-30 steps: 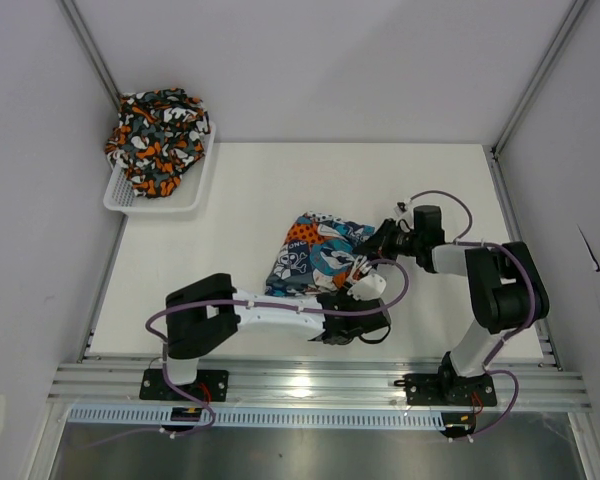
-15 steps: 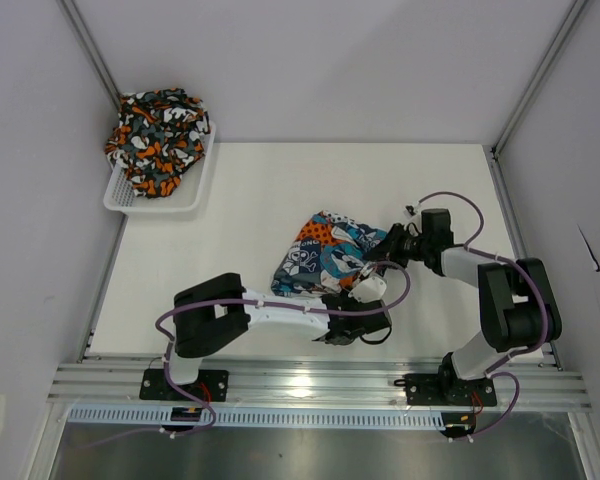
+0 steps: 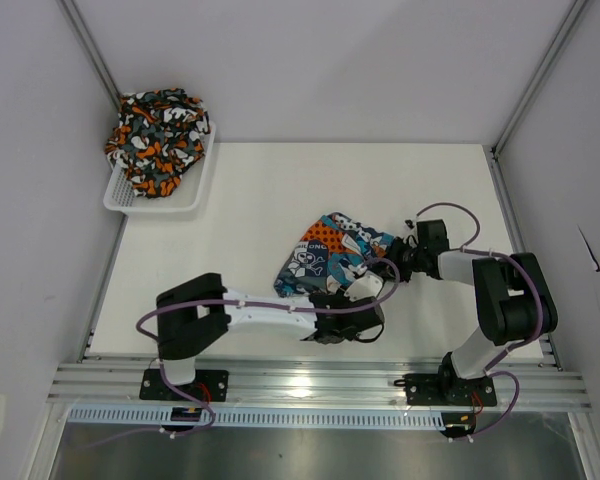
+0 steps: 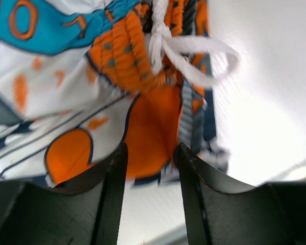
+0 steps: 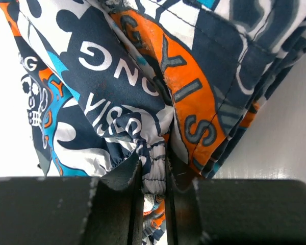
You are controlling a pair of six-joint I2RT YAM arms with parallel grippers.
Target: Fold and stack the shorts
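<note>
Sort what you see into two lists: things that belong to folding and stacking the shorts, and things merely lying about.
Belong to the job:
patchwork skull shorts
camouflage shorts
right gripper, pinching the patchwork pair
left gripper

Lying about:
white mesh basket, holding the camouflage pair
table

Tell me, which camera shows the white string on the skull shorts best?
The left wrist camera: the white drawstring sits close up, looped by the orange waistband. The right wrist camera shows only the shorts' print, no string. From the top camera it is too small to find.
</note>
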